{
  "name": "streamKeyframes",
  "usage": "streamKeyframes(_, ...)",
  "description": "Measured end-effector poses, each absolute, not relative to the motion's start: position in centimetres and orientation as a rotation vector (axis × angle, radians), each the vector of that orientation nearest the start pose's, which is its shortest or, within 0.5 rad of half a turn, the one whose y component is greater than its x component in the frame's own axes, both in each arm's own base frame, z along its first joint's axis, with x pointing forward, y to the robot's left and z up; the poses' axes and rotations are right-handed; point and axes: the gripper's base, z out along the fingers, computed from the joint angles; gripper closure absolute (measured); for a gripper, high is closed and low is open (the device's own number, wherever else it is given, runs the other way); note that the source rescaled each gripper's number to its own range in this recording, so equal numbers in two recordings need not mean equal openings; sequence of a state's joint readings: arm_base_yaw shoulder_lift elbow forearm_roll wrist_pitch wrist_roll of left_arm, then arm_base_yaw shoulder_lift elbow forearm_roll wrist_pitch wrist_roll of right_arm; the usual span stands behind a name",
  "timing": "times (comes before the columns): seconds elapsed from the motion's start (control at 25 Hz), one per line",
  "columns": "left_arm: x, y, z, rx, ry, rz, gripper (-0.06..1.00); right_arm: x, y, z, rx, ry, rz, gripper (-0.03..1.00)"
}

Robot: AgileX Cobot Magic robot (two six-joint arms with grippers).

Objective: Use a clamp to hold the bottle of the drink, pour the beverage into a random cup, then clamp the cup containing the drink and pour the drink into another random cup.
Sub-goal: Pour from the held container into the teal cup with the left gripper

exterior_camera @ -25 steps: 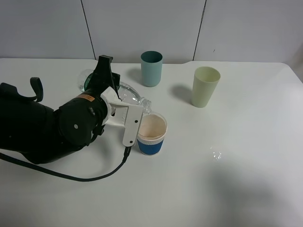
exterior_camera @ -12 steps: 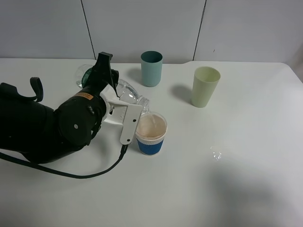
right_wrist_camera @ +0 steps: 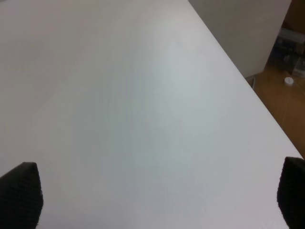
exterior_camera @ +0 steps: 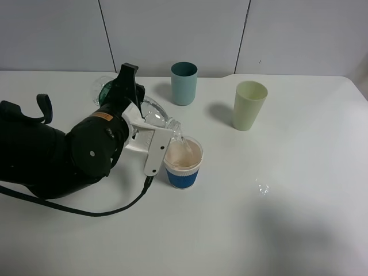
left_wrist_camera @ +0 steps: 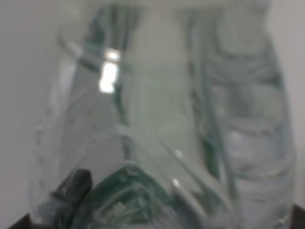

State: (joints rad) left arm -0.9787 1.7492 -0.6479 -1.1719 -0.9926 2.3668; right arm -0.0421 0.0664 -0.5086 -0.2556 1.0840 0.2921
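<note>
Bottle point(exterior_camera: 161, 118) clear ribbed plastic (tilted) | cup point(exterior_camera: 184, 172) paper, blue sleeve

No wording can be read in any view. The small orange sticker point(exterior_camera: 102, 117) on the black left arm point(exterior_camera: 86, 154), at about ten o'clock from the blue-banded paper cup point(exterior_camera: 183, 164), carries print too small to make out. The green label point(left_wrist_camera: 125, 204) on the clear plastic bottle point(left_wrist_camera: 200, 119) is blurred beyond reading.
</note>
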Motion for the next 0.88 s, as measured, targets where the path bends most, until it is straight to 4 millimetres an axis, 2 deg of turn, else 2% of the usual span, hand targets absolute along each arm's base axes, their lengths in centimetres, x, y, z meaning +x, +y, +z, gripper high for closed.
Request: streamKeyframes(0.88,22.1,-20.17,16.76,1.688,1.18,1.239,0.88,0.12,-2.04,28.01,0.356,2.07,-0.161,0.02)
